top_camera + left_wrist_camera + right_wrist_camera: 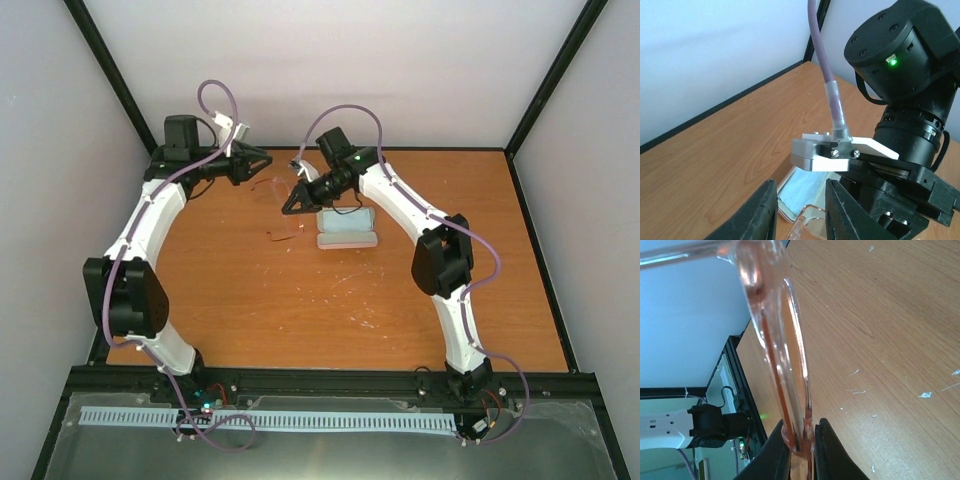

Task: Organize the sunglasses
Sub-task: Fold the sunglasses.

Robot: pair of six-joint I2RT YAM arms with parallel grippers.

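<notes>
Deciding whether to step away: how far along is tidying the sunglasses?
Not done: the case lies open, blue cloth inside. In hand: right gripper pinches the sunglasses in the air; left gripper is empty. Left: getting them into the case.

Translucent amber sunglasses [790, 340], orange-brown tabletop [300, 310].

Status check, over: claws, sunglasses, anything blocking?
Right claw shut on sunglasses, held off table. Left claw empty. Open case with blue cloth just below.
</notes>
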